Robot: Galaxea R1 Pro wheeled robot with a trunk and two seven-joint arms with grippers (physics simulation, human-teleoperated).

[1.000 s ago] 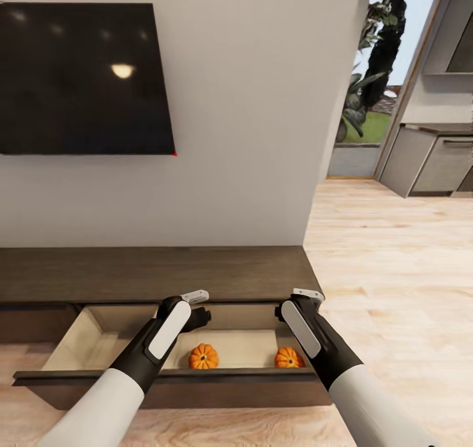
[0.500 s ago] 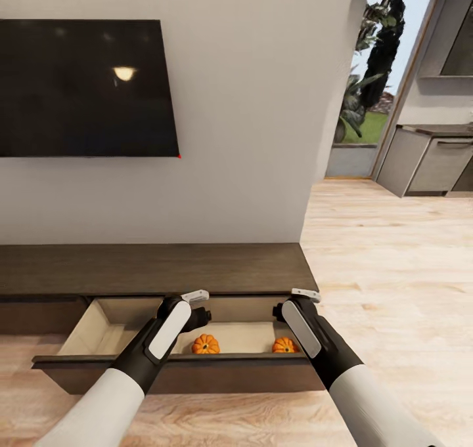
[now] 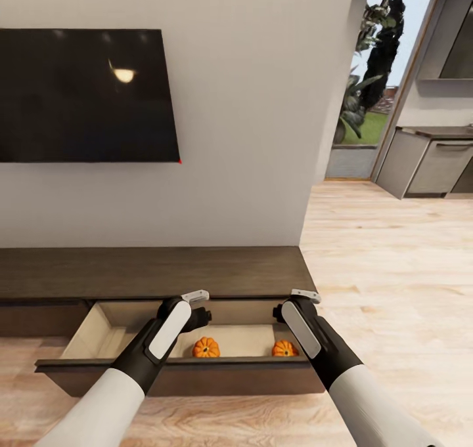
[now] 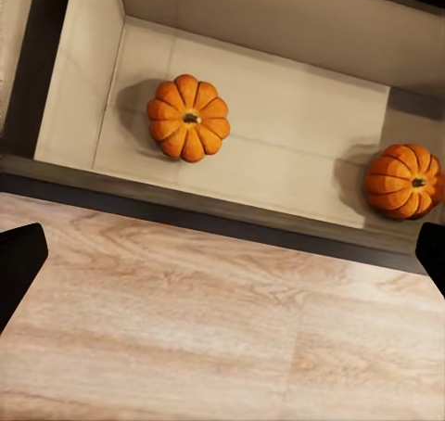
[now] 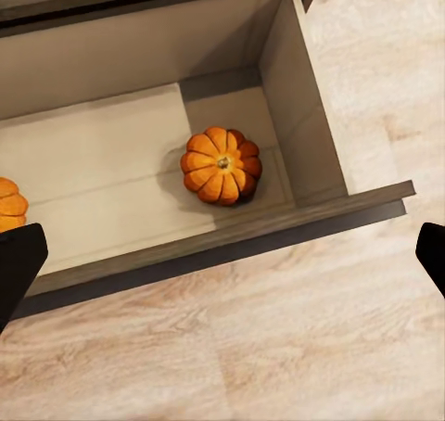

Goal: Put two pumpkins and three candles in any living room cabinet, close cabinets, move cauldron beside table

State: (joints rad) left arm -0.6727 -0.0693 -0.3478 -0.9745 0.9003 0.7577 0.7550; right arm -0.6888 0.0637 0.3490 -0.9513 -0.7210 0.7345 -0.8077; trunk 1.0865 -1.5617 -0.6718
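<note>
Cabinet (image 3: 151, 271): long, low, dark brown unit against the white wall, across the lower left and centre of the head view; 1 wide drawer (image 3: 177, 371) stands pulled out, its pale interior exposed.
Left pumpkin (image 3: 206, 347): orange, ribbed, upright on the drawer floor at lower centre of the head view; in the left wrist view (image 4: 189, 117) it sits near the drawer's side wall.
Right pumpkin (image 3: 284, 348): on the same drawer floor, well apart from the other, near the drawer's right end; in the right wrist view (image 5: 221, 165) it lies just beside the side wall and close to the front panel.
Left gripper (image 3: 197, 307): above the drawer at lower centre-left of the head view, holding nothing; the wrist view shows the dark tips at opposite edges of the frame, so the jaws are spread wide.
Right gripper (image 3: 297, 306): above the drawer's right end, empty; jaws likewise spread wide in its wrist view.
TV (image 3: 82, 96): black screen on the wall, upper left.
Floor (image 3: 387, 256): pale wood planks, right side and bottom.
Doorway (image 3: 381, 73): upper right, with plants outside.
</note>
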